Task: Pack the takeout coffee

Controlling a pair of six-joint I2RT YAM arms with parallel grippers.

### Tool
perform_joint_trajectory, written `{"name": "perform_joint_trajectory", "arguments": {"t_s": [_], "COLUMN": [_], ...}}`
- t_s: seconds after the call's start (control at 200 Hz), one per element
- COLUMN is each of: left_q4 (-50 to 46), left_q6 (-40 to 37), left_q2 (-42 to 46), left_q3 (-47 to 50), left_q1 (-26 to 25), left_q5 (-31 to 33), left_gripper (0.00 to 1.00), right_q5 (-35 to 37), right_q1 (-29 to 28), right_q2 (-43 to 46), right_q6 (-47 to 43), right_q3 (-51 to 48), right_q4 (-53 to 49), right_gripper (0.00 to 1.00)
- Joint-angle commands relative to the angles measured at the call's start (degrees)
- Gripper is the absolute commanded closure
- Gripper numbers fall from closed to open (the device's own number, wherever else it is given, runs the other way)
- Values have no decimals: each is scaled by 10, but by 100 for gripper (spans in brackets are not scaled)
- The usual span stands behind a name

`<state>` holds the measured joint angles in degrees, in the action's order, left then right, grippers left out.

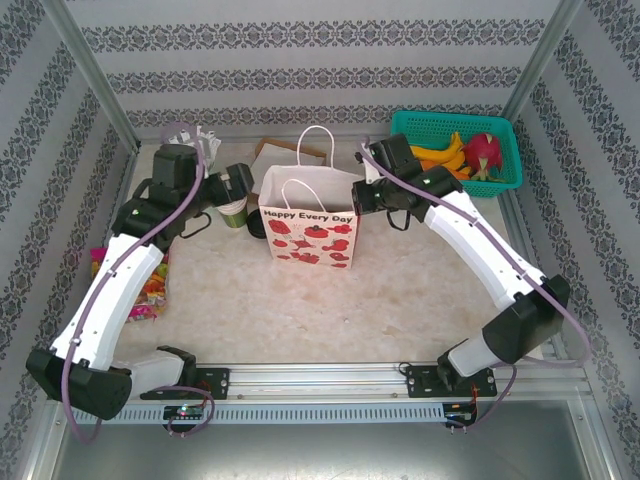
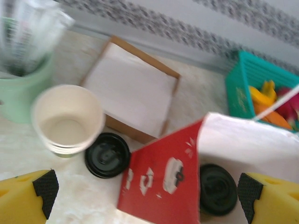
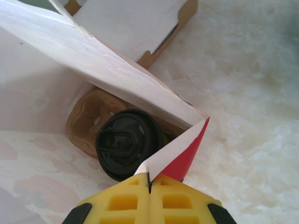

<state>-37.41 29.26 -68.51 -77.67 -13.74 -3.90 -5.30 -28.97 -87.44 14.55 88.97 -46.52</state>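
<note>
Pinching the white printed paper bag point(image 1: 308, 230), right jaws clench — their wrist view reveals the black-lidded cup point(image 3: 128, 144) inside; left jaws gape.

On the left wrist camera the straw cup point(image 2: 21, 88) is a blur, cut off by the top and left edges, and I can't count the straws. The teal basket point(image 2: 243, 88) runs off the right edge. My left jaws reach into frame just as yellow tips at the bottom corners.

Of the takeout coffee point(image 2: 217, 189) I get the black lid; the paper bag point(image 2: 163, 177) puts its red wall before the lid's left rim, and the cup body is hidden below.

On the right wrist camera the bag's folded rim crosses the lid, and I can't identify the brown thing point(image 3: 86, 123) beneath.

From above, my left arm point(image 1: 115, 278) covers part of the snack packets point(image 1: 155, 292), too small to read.
</note>
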Motion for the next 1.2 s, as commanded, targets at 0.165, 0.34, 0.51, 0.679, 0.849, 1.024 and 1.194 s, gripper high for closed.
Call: {"name": "perform_joint_trajectory", "arguments": {"t_s": [0.165,0.34,0.51,0.679,0.849,1.024,1.194], "left_q4": [-24,3,6,-38,-21,20,40], "left_q6": [37,34,57,156,213,252,250], "left_q2": [6,-19,-70,-150,-193,-206,-234], "left_q3": [15,22,-6,-48,-53,-38,-57], "left_q1": [112,141,146,145,142,140,140], "left_q5": [30,37,58,90,90,170,191], "left_gripper": [0,0,0,9,17,30,39], "right_q5": [-49,4,64,124,148,148,146], "right_q1": [3,4,8,20,42,49,55], "right_q2": [-57,-39,38,144,208,248,265], "right_q6": [-17,8,31,86,144,149,136], "right_q3": [75,71,7,-122,-201,-248,-253], "right_q4": [13,20,89,234,293,282,267], "right_gripper": [96,74,24,2,2,2,2]}}
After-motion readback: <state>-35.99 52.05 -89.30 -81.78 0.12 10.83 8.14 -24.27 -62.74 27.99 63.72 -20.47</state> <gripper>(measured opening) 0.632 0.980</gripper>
